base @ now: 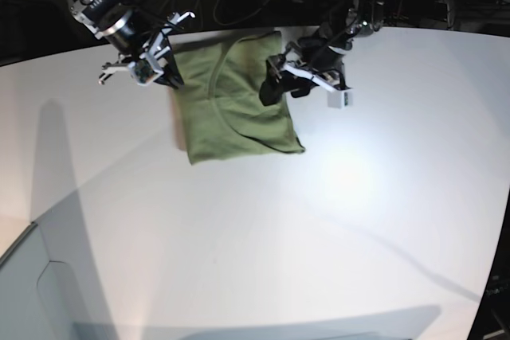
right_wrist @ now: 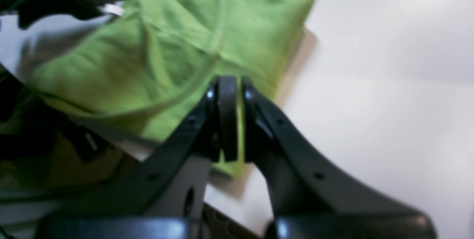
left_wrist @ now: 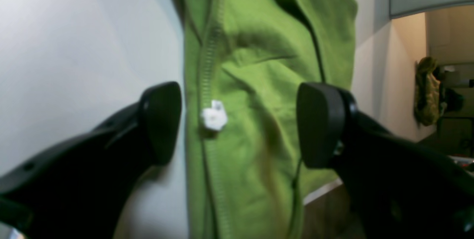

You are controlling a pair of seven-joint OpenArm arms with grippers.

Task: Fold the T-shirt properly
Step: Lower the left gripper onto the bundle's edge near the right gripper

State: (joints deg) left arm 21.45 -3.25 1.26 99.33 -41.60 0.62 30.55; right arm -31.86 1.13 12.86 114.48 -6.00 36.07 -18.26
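My left claw point(left_wrist: 237, 124) hangs over the T-shirt point(base: 231, 109) with its two black fingers point(left_wrist: 161, 120) spread wide apart, and nothing sits between them but air. Through the gap I look down on green cloth, and a small white tag point(left_wrist: 214, 118) lies on it beside a ribbed seam, closer to one finger than to the other. My right claw point(right_wrist: 235, 120) is pressed together, and a thin sliver of green shows between the two pads, but the claw is empty, above the edge of the T-shirt. The T-shirt lies folded into a rough rectangle on the white table point(base: 335, 220), toward the table's far edge, with the curved line of the neck running across its upper layer. From the overhead view, my left claw point(base: 275, 85) is above the shirt's edge nearest that arm, and my right claw point(base: 163, 69) is at the opposite edge, at the shirt's far corner. The shirt's near corners lie flat on the table, apart from both claws. Seen from my right wrist, the cloth bunches in soft folds below the claw, and the table beyond the shirt's corner is bare white. The wrist views are somewhat blurred, so finer detail of the fabric is hard to make out.
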